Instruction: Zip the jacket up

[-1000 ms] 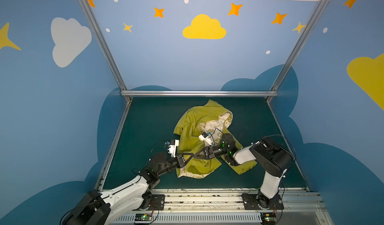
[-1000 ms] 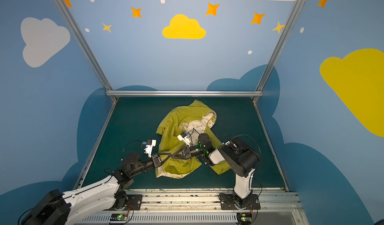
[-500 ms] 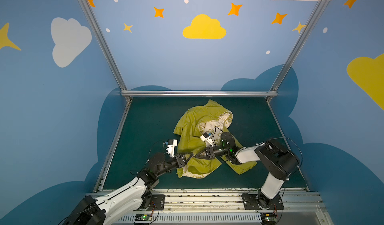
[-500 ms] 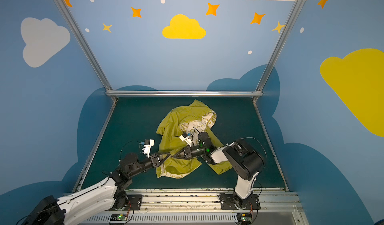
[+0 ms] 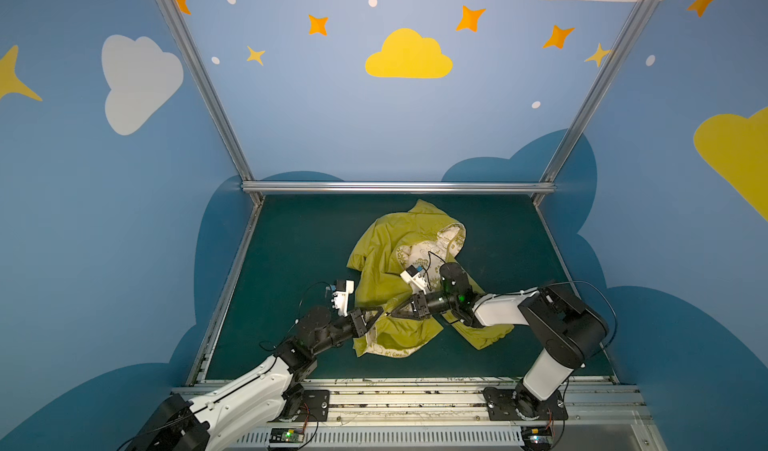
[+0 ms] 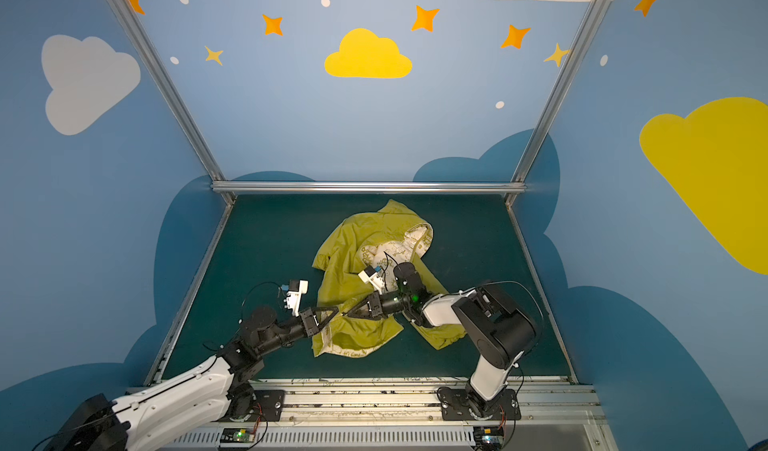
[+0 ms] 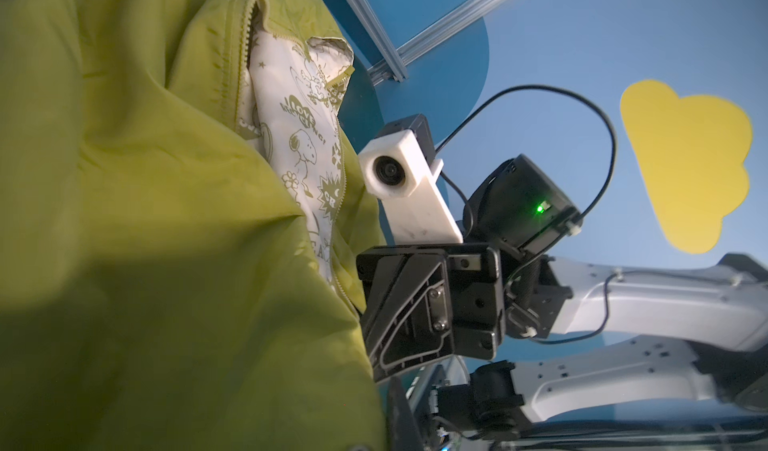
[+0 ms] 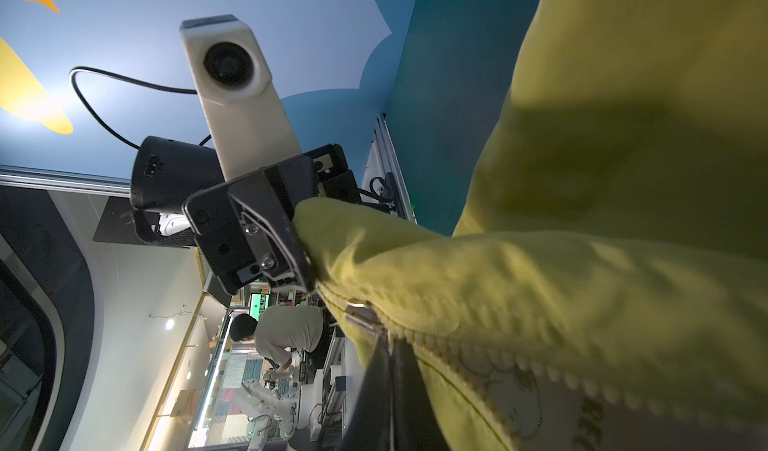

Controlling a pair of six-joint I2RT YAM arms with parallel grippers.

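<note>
Dark green tabletop (image 5: 291, 245) with one thing on it: a crumpled mustard-yellow jacket (image 5: 382, 249) near the middle, its cream printed lining exposed toward the far edge.

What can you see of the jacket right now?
The jacket is thin, shiny olive-yellow cloth with cream, doodle-printed lining, lying crumpled on the green table. Its zipper gapes toward the far end, showing lining. The left gripper and right gripper, both shut, pinch its lower front, close together.

Left tool (image 8: 305, 249) tips hidden under jacket (image 8: 582, 282) fold; zipper slider (image 8: 360, 311) blurred
</note>
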